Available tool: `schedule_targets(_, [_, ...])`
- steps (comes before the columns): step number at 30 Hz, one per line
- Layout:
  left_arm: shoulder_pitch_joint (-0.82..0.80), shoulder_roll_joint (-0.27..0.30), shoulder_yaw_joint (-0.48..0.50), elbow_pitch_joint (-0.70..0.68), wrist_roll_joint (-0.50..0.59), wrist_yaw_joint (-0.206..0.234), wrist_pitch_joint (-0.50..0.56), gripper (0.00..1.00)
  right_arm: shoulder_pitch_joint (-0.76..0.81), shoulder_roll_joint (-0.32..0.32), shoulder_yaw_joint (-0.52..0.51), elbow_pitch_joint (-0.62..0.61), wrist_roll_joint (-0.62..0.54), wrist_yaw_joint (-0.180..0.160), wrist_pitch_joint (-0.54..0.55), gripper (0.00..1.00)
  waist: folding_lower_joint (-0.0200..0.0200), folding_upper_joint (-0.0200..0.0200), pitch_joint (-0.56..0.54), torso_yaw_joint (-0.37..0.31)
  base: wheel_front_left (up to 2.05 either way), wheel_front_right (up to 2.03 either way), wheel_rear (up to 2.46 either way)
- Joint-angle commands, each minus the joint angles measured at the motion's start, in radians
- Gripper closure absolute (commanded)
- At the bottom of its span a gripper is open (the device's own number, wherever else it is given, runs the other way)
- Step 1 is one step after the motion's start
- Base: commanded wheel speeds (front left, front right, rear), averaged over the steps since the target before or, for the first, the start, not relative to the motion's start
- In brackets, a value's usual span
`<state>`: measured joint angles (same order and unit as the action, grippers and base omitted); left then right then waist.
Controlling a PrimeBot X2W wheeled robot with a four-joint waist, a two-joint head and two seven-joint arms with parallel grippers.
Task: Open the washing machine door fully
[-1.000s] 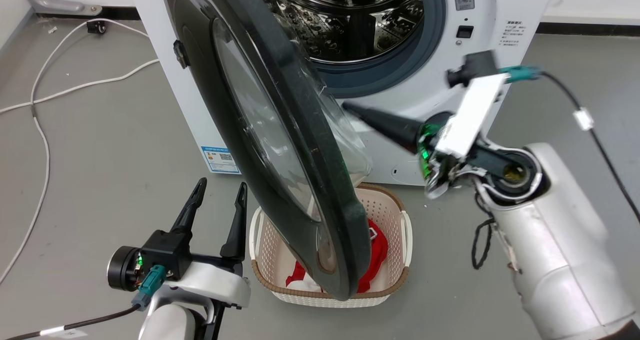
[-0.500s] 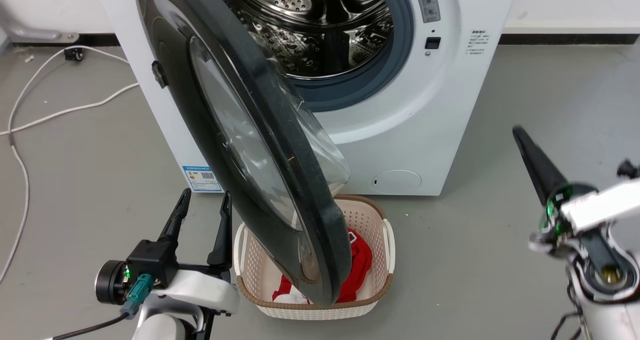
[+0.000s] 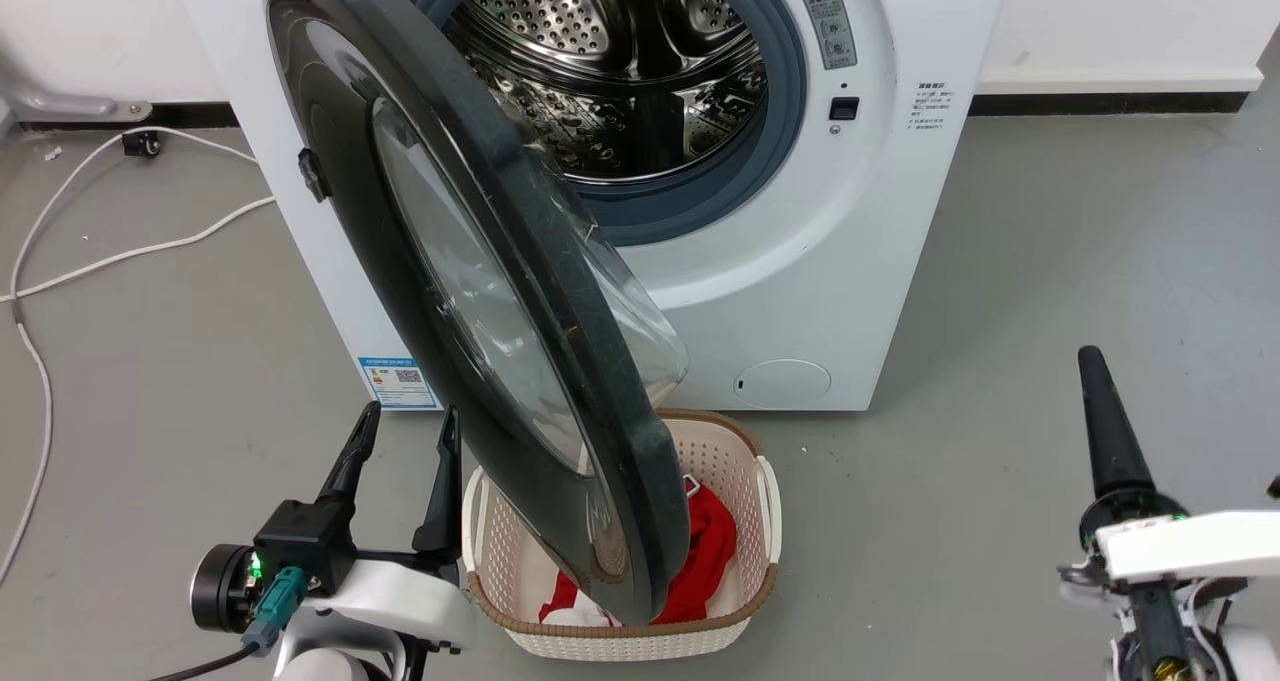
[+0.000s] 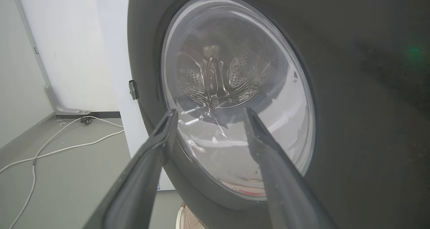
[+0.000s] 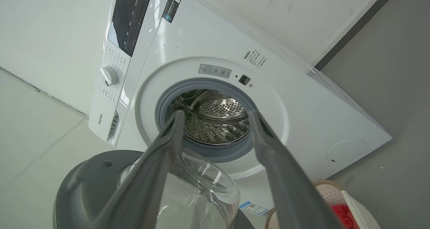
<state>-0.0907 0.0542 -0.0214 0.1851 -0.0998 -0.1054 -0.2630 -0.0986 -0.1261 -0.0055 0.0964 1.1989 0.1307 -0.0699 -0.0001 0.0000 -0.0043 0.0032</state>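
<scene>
The washing machine door (image 3: pixel 480 291) hung half open off the washing machine's (image 3: pixel 800 291) left side. It looked heavy, rigid and slick, best pushed at its thick rim. The left end effector (image 3: pixel 411 409), spread and empty, sat near the door's outer face. The right end effector (image 5: pixel 216 113), likewise spread, stood well before the machine, and the floor (image 3: pixel 180 361) left of the machine lay open.

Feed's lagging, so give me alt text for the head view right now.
The washing machine door hangs swung out to the left, baring the steel drum of the washing machine, over a laundry basket with red cloth. The left claw stands open beside the door; the right claw points up at lower right.
</scene>
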Motion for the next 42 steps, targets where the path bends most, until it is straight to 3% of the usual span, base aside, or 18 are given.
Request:
schedule_targets(1, [0.006, -0.001, 0.002, -0.001, -0.001, 0.004, -0.002, 0.00, 0.021, 0.012, 0.004, -0.012, -0.085, 0.000, -0.040, 0.00, 0.0001, 0.0000, -0.001, 0.001, 0.00, 0.00, 0.00])
schedule_targets(5, [0.009, -0.001, -0.001, -0.001, -0.003, 0.006, -0.002, 0.00, 0.046, 0.027, -0.003, -0.032, -0.266, 0.000, -0.108, 0.00, 0.0001, 0.0000, -0.001, 0.003, 0.00, 0.00, 0.00])
schedule_targets(12, [0.003, -0.002, -0.004, -0.002, -0.003, 0.009, -0.002, 0.00, 0.073, 0.048, -0.036, -0.086, -0.729, 0.000, -0.150, 0.00, 0.0001, 0.0000, 0.000, 0.008, 0.00, 0.00, 0.00])
schedule_targets(13, [0.003, -0.002, -0.004, -0.002, -0.003, 0.009, -0.002, 0.00, 0.073, 0.048, -0.036, -0.086, -0.729, 0.000, -0.150, 0.00, 0.0001, 0.0000, 0.000, 0.008, 0.00, 0.00, 0.00])
schedule_targets(16, [0.001, -0.002, -0.005, -0.002, -0.001, 0.009, -0.002, 0.00, 0.097, 0.058, -0.034, -0.117, -0.925, 0.000, -0.138, 0.00, 0.0001, 0.0000, 0.001, 0.012, 0.00, 0.00, 0.00])
schedule_targets(21, [-0.005, -0.003, -0.008, -0.003, 0.003, 0.009, -0.002, 0.00, 0.142, 0.074, -0.035, -0.141, -1.098, 0.000, -0.113, 0.00, 0.0001, 0.0000, 0.003, 0.020, 0.00, 0.00, 0.00])
schedule_targets(41, [-0.009, -0.003, -0.013, -0.002, 0.022, 0.006, -0.002, 0.00, 0.172, 0.078, -0.045, -0.109, -1.102, 0.000, -0.122, 0.00, 0.0001, 0.0000, 0.011, 0.027, 0.00, 0.00, 0.00])
schedule_targets(42, [-0.010, -0.003, -0.012, -0.003, 0.023, 0.006, -0.002, 0.04, 0.172, 0.078, -0.044, -0.109, -1.097, 0.000, -0.123, 0.00, 0.0001, 0.0000, 0.012, 0.026, 0.00, 0.00, 0.00])
